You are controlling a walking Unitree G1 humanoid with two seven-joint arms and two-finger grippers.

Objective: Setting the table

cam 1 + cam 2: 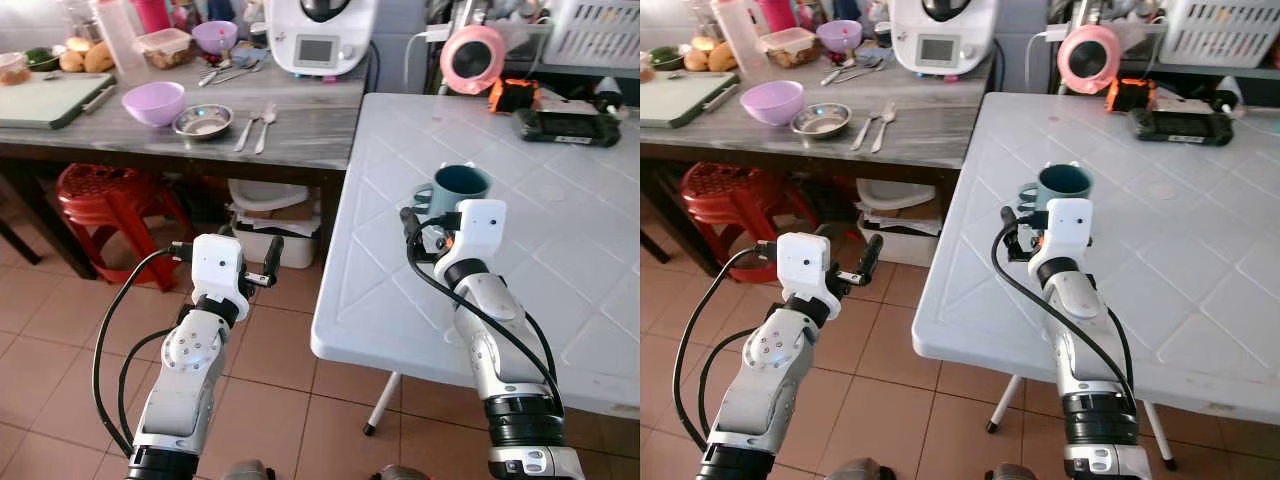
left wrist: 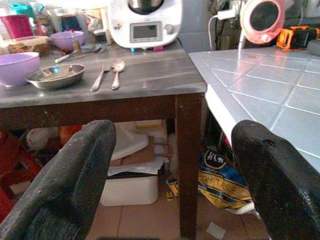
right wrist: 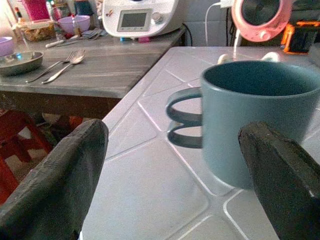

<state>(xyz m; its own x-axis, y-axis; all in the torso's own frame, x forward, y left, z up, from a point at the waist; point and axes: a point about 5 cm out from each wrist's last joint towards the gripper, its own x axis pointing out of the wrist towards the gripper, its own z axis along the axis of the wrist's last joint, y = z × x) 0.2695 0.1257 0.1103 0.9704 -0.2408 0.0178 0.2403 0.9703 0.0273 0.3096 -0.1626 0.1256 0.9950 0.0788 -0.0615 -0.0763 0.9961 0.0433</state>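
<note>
Kitchen corner with red floor tiles, a grey wooden counter (image 1: pixel 300 130) on the left and a white plastic table (image 1: pixel 560 250) on the right. On the counter, going left to right: a green cutting board (image 1: pixel 45 100), a purple bowl (image 1: pixel 153 102), a small steel dish (image 1: pixel 203 121), then a fork (image 1: pixel 246 128) and a spoon (image 1: pixel 265 126) lying side by side, long ways pointing away from the robot. Under the counter, a red stool (image 1: pixel 105 200). Lower down, the left gripper (image 1: pixel 268 262) hanging over the floor with its fingers wide apart, holding nothing, well apart from the fork and spoon. Further right, the right gripper (image 3: pixel 170 175) over the white table, fingers spread wide too, with nothing between them yet. Just in front of it, a blue-green mug (image 3: pixel 255 117) standing upright on the table, open end up, two-loop handle (image 3: pixel 182 122) sticking out toward the counter side. Mug very near the right gripper, straight ahead along its fingers, so probably the nearer arm for the mug. Left arm nearer the fork and spoon.
</note>
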